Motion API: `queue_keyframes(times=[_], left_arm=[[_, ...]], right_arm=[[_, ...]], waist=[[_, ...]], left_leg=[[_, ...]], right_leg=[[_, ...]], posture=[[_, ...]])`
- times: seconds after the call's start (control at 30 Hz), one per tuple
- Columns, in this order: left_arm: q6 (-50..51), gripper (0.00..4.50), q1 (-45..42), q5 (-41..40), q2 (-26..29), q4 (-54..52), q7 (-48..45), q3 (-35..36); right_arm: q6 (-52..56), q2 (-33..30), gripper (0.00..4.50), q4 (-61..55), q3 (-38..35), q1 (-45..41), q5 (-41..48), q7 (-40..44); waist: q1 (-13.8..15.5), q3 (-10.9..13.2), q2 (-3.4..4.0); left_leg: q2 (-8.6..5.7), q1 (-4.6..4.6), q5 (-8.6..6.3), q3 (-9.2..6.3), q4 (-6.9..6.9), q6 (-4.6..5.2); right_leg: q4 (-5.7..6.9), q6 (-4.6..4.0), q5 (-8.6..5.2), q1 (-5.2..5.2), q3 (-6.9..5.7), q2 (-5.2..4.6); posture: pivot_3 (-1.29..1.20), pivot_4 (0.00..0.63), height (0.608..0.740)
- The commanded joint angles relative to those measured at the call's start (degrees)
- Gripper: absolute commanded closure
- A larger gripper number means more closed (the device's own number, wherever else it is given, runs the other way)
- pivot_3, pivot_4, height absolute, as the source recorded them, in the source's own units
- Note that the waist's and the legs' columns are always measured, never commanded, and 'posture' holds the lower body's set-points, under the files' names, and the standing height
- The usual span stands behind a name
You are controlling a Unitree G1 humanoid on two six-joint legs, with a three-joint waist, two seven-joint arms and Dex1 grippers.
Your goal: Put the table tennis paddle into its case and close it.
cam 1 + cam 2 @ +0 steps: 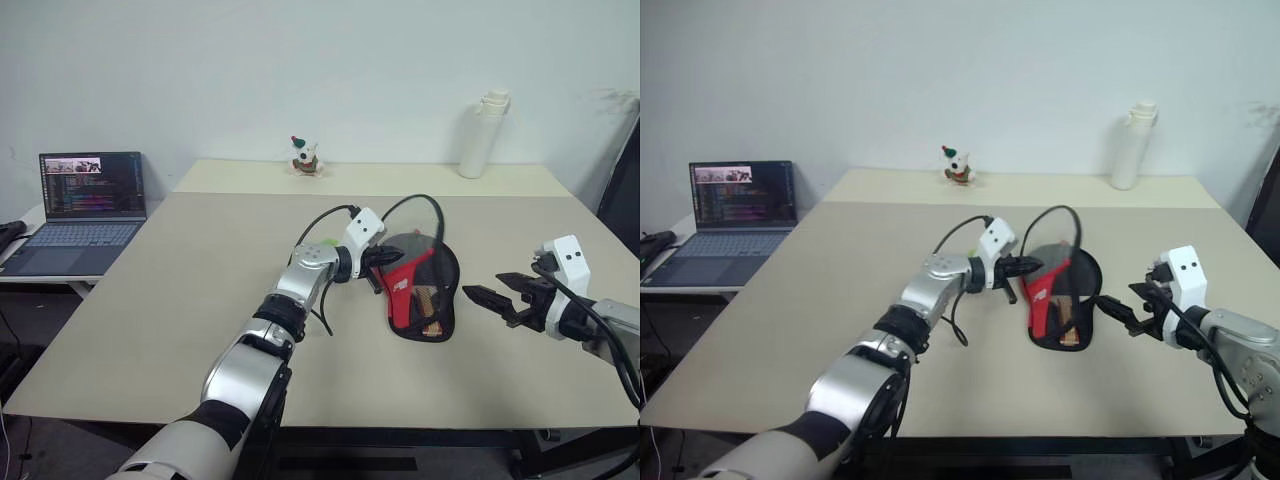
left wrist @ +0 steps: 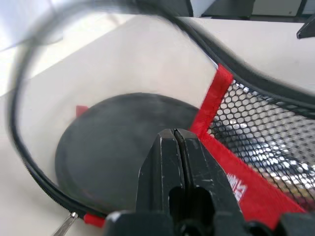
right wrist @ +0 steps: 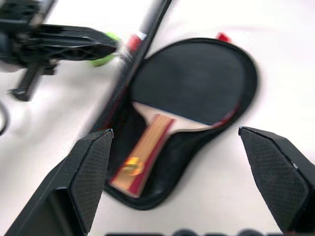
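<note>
Your right wrist view shows the table tennis paddle, round black blade and red-striped wooden handle, lying inside the opened black-and-red soft zip case on the beige table. From the head views you get mostly the raised red flap with mesh lining. The left gripper has its black fingers pressed together at that flap's edge, but not pinching it. The right gripper hangs beside the case, fingers wide apart, holding nothing.
</note>
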Motion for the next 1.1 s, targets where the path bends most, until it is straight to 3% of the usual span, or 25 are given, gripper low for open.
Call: queue_keyframes(times=[0.03,0.33,0.6,0.8,1.0,1.1], left_arm=[[-2.55,4.43,-1.91,0.46,-0.1,0.63,0.2,0.73],[-1.87,4.43,3.73,-1.09,7.42,-7.31,-5.45,2.31],[11.55,4.43,14.17,-9.24,14.93,-31.14,-12.75,4.88],[19.16,4.43,20.83,-12.03,19.18,-44.67,-11.4,5.34],[21.94,4.43,23.84,-12.9,21.47,-49.2,-9.76,5.73],[22.64,4.5,25.54,-13.27,23.59,-50.65,-10.06,6.27]], right_arm=[[-1.76,1.63,0.0,-0.17,2.3,-1.86,-0.19,-1.4],[-8.37,5.5,0.0,10.74,8.24,-5.11,-5.64,-3.33],[-17.8,8.39,0.0,29.59,12.77,-10.26,-14.52,-4.58],[-22.45,8.91,0.0,38.86,16.78,-13.52,-18.47,-0.73],[-22.32,9.71,0.0,42.2,20.09,-15.12,-20.68,2.57],[-20.66,10.17,0.88,41.98,22.65,-15.0,-21.23,4.89]], waist=[[-0.02,0.0,0.0],[-0.2,0.0,0.01],[-0.13,0.0,0.02],[-0.19,-0.02,0.04],[-0.48,-0.02,0.04],[-0.93,-0.04,0.05]], left_leg=[[0.0,0.0,0.0,0.0,0.0,0.0],[0.03,0.03,0.0,0.02,-0.01,0.0],[0.04,0.01,0.01,0.06,0.01,-0.01],[0.04,0.04,0.01,0.07,0.03,-0.01],[0.08,0.37,0.01,0.13,0.02,-0.01],[0.12,0.48,0.01,0.14,0.01,-0.01]], right_leg=[[0.01,0.0,0.0,-0.01,0.0,0.0],[0.06,-0.25,0.15,-0.03,0.03,0.03],[0.1,-0.3,0.18,-0.08,0.07,0.01],[0.16,-0.31,0.18,-0.08,0.1,0.0],[0.17,-0.31,0.18,0.19,0.13,0.02],[0.18,-0.31,0.17,0.27,0.16,0.06]], posture=[[0.0,0.15,0.74],[0.0,0.15,0.74],[0.0,0.15,0.74],[0.0,0.15,0.74],[0.0,0.15,0.74],[0.0,0.15,0.74]])
